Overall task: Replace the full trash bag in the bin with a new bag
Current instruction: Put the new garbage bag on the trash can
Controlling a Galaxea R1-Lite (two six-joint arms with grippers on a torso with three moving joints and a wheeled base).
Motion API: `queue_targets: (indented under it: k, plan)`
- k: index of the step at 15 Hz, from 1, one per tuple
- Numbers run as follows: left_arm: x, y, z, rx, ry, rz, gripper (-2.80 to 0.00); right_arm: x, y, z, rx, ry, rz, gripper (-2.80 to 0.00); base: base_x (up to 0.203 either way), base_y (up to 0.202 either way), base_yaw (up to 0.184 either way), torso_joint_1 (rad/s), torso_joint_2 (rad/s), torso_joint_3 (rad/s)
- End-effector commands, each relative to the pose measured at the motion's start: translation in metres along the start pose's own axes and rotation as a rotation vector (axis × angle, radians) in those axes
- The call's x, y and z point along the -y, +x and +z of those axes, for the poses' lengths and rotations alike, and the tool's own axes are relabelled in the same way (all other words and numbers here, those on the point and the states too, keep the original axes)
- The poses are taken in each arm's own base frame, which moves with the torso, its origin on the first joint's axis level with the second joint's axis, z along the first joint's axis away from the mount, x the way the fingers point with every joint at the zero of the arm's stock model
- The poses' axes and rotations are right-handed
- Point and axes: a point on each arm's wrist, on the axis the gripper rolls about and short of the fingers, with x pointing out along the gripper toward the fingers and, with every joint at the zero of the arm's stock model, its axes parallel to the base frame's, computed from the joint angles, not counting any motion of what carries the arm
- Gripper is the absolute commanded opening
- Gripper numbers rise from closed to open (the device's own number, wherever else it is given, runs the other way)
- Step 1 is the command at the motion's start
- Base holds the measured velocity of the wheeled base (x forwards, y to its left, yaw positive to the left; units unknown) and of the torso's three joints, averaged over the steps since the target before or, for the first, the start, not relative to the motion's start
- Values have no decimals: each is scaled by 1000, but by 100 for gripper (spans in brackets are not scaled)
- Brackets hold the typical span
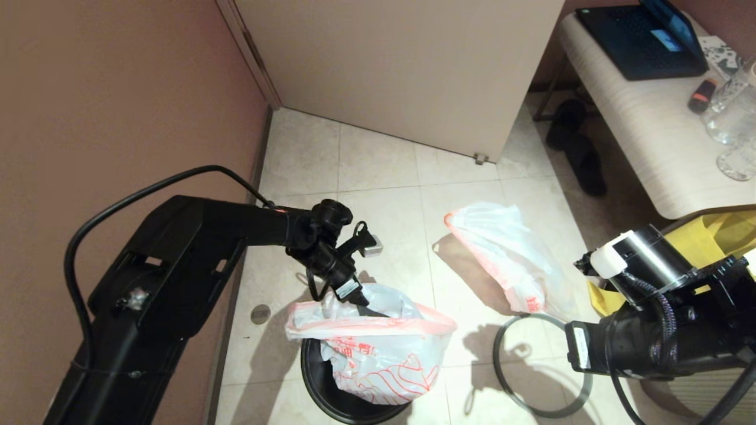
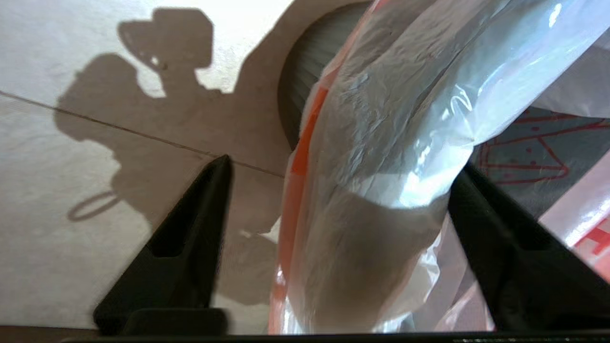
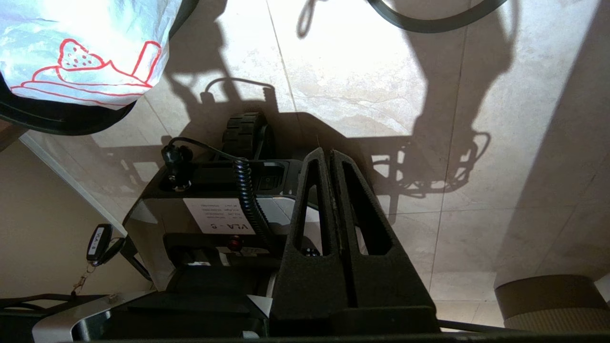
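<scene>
The new bag (image 1: 384, 360), translucent white with a red cartoon drawing and a pink band, is draped over the black bin (image 1: 331, 395) and hangs down its front. My left gripper (image 1: 359, 300) is at the bin's far rim. It stands open (image 2: 344, 163), a rumpled fold of the new bag (image 2: 381, 119) lying loose between its fingers (image 2: 190, 238). The full trash bag (image 1: 508, 254) lies on the floor to the right of the bin. The grey hoop (image 1: 498, 360) lies flat on the tiles beside the bin. My right gripper (image 3: 330, 152) is shut on nothing, parked low at the right.
A brown wall runs close along the left and a door (image 1: 413, 71) stands behind. At the right are a table (image 1: 649, 130) with a laptop (image 1: 638, 35) and glasses, a yellow tote (image 1: 709, 236), and dark shoes (image 1: 582, 153). A floor drain (image 1: 260, 313) sits left of the bin.
</scene>
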Motion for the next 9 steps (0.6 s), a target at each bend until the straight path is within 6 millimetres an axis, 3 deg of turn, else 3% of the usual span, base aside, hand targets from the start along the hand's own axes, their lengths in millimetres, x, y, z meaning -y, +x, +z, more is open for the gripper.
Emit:
queue_targets:
  k: [1,5,9]
  plan:
    - [1,16,-7,-23,-6,-23,-280,-1,1,-1,-6,-3,-2,-280,0,0,0,0,0,0]
    - [-4,14,-13,5,-65,-58,-280,-2,2,-1,-10,-9,-3,-280,0,0,0,0,0,0]
    - [-9,-24,-18,41,-285,-95,-280,-9,-1,-3,25,-86,-27,-280,0,0,0,0,0,0]
